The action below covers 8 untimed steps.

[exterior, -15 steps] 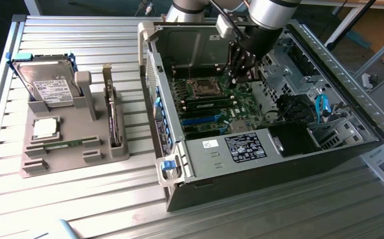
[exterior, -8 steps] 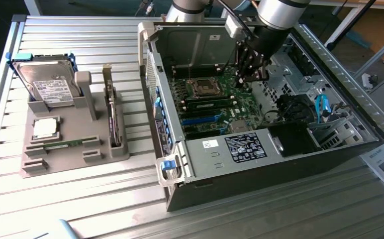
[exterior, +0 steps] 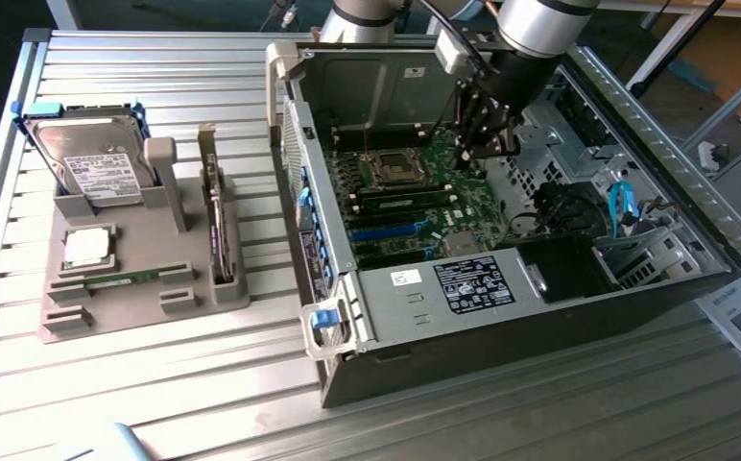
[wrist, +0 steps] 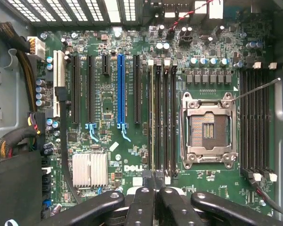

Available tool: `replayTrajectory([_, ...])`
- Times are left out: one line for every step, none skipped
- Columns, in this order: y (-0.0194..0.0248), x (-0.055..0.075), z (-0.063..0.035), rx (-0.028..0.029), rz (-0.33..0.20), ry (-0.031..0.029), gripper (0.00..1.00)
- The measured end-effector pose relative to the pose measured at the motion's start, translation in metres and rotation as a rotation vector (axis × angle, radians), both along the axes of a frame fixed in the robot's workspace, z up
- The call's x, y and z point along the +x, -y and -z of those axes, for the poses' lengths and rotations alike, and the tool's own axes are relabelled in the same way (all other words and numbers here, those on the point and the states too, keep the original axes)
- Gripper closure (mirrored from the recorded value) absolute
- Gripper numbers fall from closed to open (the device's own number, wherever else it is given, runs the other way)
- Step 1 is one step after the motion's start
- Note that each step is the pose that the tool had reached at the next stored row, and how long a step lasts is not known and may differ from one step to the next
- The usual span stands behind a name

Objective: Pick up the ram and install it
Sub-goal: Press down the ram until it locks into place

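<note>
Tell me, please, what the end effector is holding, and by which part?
Cannot be told: the shut end effector sits over the long, thin green ram stick, seen edge-on.

My fingers (wrist: 153, 200) run off the wrist view's edge, so their bases go unseen. In the exterior view my gripper (exterior: 484, 149) hides the board behind it, but the case (exterior: 345, 317) wall leaves the slots' near ends in view. The tray (exterior: 70, 322) stick's chips are too small to tell.
</note>
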<state>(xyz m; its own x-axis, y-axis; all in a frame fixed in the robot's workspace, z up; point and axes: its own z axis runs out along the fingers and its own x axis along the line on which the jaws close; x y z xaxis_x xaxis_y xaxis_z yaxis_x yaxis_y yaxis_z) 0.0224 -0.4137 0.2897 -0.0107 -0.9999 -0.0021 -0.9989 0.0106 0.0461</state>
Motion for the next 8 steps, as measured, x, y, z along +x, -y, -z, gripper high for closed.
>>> replayTrajectory([0.0000,0.000,0.0021,0.0000,0.000,-0.0001,0.90])
replayTrajectory([0.0000,0.000,0.0041,0.0001,0.000,-0.0005,0.90])
replayTrajectory([0.0000,0.000,0.0065,0.0002,0.000,-0.0007,0.90])
replayTrajectory([-0.0001,0.000,0.0099,0.0003,0.000,-0.0007,0.90])
replayTrajectory([0.0000,0.000,0.0129,0.0004,0.000,-0.0008,0.90])
replayTrajectory([0.0000,0.000,0.0147,0.0002,0.000,-0.0008,0.90])
replayTrajectory([-0.0001,0.000,0.0176,0.0001,0.000,-0.0008,0.90])
replayTrajectory([0.0000,0.000,0.0226,0.0001,0.000,-0.0008,0.90])
